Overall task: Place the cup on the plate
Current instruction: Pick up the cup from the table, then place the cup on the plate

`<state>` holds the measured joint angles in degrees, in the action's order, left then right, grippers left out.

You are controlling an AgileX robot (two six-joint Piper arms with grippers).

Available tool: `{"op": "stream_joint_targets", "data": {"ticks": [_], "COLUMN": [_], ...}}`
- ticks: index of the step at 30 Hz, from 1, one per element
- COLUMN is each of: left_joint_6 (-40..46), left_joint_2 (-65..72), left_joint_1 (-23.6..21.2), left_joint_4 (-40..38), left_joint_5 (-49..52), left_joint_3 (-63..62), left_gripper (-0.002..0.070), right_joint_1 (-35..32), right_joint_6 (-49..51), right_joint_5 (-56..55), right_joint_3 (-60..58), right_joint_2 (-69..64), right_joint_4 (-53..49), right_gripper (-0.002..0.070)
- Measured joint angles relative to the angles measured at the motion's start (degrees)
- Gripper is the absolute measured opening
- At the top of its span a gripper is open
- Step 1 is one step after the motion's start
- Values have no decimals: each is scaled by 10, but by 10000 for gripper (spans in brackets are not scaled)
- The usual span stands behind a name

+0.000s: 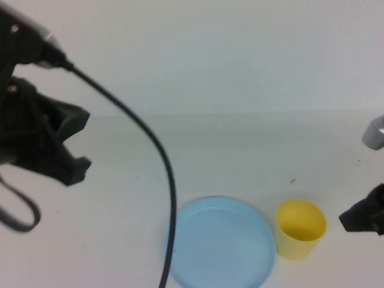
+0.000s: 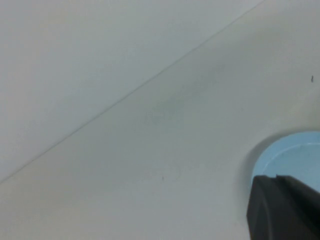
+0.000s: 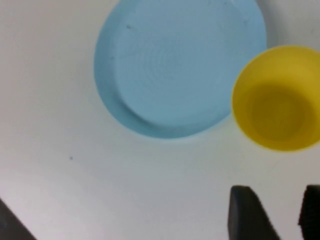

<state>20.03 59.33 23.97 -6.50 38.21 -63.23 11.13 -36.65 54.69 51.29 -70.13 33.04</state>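
Note:
The yellow cup [image 1: 300,228] stands upright on the white table, just right of the light blue plate [image 1: 219,241] and close to its rim. Both also show in the right wrist view: the cup [image 3: 277,97] and the plate [image 3: 177,65]. My right gripper [image 3: 280,216] is open and empty, a short way from the cup; in the high view it [image 1: 363,216] sits at the right edge, to the cup's right. My left gripper [image 1: 71,153] hangs raised at the far left, away from both. In the left wrist view it [image 2: 277,202] looks shut and empty, with the plate's edge [image 2: 295,152] beyond it.
A black cable [image 1: 150,144] runs from the left arm down across the table and over the plate's left rim. A grey part [image 1: 375,132] of the right arm shows at the right edge. The table meets a white wall at the back.

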Motion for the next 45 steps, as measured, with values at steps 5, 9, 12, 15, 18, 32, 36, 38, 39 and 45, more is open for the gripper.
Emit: {"op": "stream_joint_targets", "data": {"ticks": [5, 9, 12, 15, 18, 32, 36, 38, 39, 45], "left_joint_6": [-52, -86, -93, -94, -94, -94, -95, -97, -97, -129], "left_joint_2": [-83, -129, -160, -178, -184, -184, -184, -185, -188, -252], "left_joint_1": [0, 0, 0, 0, 0, 0, 0, 0, 0, 0], "left_joint_4": [69, 94, 95, 95, 95, 129, 130, 137, 146, 180], "left_joint_5": [9, 1, -7, -7, -1, 18, 21, 20, 14, -25], "left_joint_3": [89, 154, 182, 191, 195, 195, 195, 198, 205, 275], "left_gripper": [1, 1, 1, 1, 1, 0, 0, 0, 0, 0], "right_joint_1": [18, 19, 19, 20, 23, 58, 59, 59, 59, 72], "right_joint_6": [29, 33, 34, 38, 43, 52, 52, 54, 60, 94], "right_joint_5": [4, 46, 55, 48, 37, -15, -10, 16, 32, 134], "right_joint_3": [83, 142, 177, 199, 211, 213, 223, 245, 257, 369], "right_joint_2": [-80, -141, -187, -226, -260, -366, -378, -377, -377, -376], "right_joint_4": [-70, -89, -100, -114, -119, -151, -184, -208, -218, -231], "right_gripper": [252, 333, 404, 428, 435, 351, 120, 52, 40, 30]}}
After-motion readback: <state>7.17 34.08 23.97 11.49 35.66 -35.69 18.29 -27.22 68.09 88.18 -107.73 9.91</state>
